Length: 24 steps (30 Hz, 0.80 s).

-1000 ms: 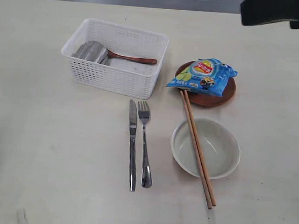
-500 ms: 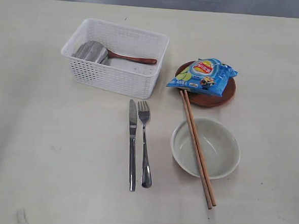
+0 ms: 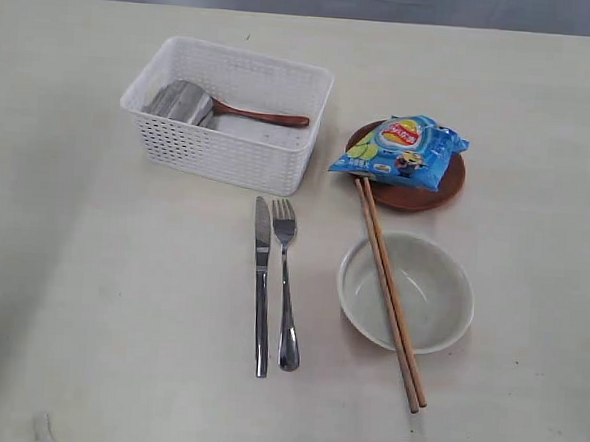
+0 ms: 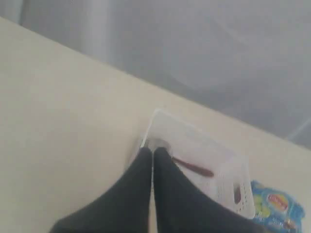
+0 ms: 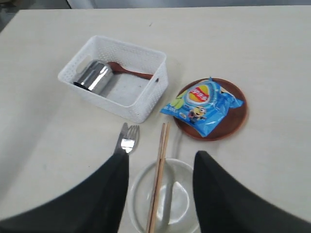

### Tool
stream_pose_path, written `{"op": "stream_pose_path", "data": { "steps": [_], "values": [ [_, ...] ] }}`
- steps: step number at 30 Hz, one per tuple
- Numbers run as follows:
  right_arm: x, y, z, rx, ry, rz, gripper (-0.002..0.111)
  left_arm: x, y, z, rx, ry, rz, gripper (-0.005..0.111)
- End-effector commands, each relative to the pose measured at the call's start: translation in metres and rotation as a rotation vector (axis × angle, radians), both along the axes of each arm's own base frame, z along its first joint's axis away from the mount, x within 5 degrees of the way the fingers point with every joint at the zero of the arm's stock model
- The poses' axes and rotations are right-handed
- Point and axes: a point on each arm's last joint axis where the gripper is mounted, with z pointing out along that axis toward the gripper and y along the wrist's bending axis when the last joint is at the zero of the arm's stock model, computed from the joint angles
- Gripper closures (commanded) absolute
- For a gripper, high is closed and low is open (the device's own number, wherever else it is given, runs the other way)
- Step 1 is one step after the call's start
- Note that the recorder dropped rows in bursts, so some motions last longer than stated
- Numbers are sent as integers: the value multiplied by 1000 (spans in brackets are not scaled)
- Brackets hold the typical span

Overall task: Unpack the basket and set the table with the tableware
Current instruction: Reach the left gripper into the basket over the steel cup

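While the white perforated plastic basket on the pale beige table holds a steel cup and a reddish-brown wooden spoon, the left gripper has its fingers pressed together and the right gripper has them apart, empty.

Pale grey backdrop with soft folds, under even, diffuse light

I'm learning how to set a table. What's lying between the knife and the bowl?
The fork, right beside the knife; then bare table up to the bowl. The exterior view shows it.
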Motion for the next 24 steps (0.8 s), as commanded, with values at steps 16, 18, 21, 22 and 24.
{"op": "stream_pose_path", "data": {
  "steps": [16, 18, 21, 22, 24],
  "values": [
    [27, 11, -12, -127, 12, 22, 67, 199, -113, -4, 272, 515, -502, 42],
    [27, 11, -12, -133, 9, 27, 67, 209, -113, -15, 337, 530, -497, 42],
    [27, 9, -13, -158, 6, 26, 67, 220, -112, -35, 397, 578, -483, 42],
    [27, 9, -14, -159, 8, 26, 67, 224, -111, -43, 388, 601, -470, 42],
    [28, 9, -16, -161, 10, 27, 67, 230, -108, -56, 373, 633, -450, 42]
  ]
}}
